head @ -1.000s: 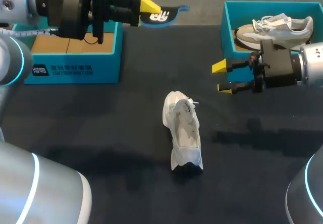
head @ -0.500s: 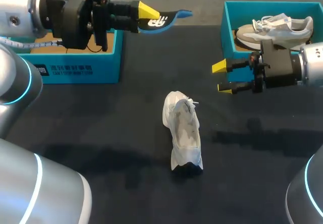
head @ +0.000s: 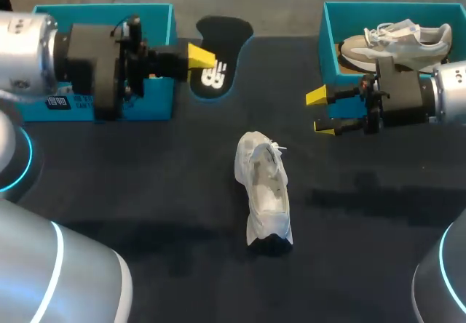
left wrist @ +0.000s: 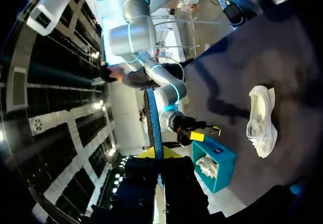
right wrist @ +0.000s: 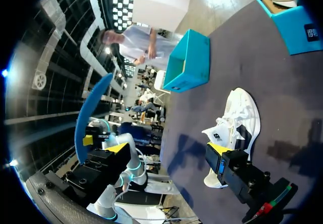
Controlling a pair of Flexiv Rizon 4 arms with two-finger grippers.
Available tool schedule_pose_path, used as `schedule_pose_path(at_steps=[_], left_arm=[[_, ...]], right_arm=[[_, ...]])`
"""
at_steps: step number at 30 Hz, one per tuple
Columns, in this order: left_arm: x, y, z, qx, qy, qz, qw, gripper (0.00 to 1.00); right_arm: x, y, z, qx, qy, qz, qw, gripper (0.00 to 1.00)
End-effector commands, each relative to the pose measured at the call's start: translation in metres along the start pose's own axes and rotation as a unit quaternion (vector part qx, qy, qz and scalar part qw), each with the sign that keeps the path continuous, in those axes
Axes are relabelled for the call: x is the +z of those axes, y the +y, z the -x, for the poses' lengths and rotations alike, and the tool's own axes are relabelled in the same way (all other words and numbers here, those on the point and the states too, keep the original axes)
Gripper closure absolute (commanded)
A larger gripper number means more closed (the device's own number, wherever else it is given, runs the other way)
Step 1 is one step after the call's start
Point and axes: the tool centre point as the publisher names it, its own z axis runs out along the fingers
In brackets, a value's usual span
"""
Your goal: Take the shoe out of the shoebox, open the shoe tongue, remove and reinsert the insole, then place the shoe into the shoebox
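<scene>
A white shoe stands on its sole on the dark table, toe toward the back edge. My left gripper is shut on a black insole with a blue edge, holding it beside the left teal shoebox. In the left wrist view the insole stands edge-on between the yellow tips. My right gripper hangs open and empty in front of the right teal shoebox, which holds a second grey-white shoe. From the right wrist view the shoe lies just ahead of the fingers.
The left shoebox shows a brown cardboard inside. Dark table surface stretches around the shoe on all sides. The two boxes stand at the back left and back right corners.
My left arm has swung the insole down from above the table's back edge and turned it, so its flat printed face now shows from above. The right arm and the shoe have not moved.
</scene>
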Motion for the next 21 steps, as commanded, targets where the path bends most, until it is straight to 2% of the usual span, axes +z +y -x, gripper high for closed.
schedule_pose_path(at_steps=[1, 5, 14, 17, 21], left_arm=[[-0.005, -0.013, -0.037, 0.026, -0.012, 0.014, 0.999, 1.00], [0.000, -0.010, -0.053, 0.036, -0.001, 0.011, 0.999, 1.00], [0.004, -0.001, -0.066, 0.074, 0.046, 0.011, 0.996, 1.00], [0.005, -0.004, -0.075, 0.061, 0.065, -0.017, 0.996, 1.00], [0.002, -0.005, -0.078, 0.058, 0.074, -0.018, 0.995, 1.00]], right_arm=[[0.002, 0.001, 0.000, 0.000, 0.000, 0.000, 1.000, 0.00], [0.002, 0.001, 0.000, 0.000, 0.000, 0.000, 1.000, 0.00], [0.002, 0.001, 0.000, 0.000, 0.000, 0.000, 1.000, 0.00], [0.002, 0.001, 0.000, 0.000, 0.000, 0.000, 1.000, 0.00], [0.002, 0.001, 0.000, 0.000, 0.000, 0.000, 1.000, 0.00]])
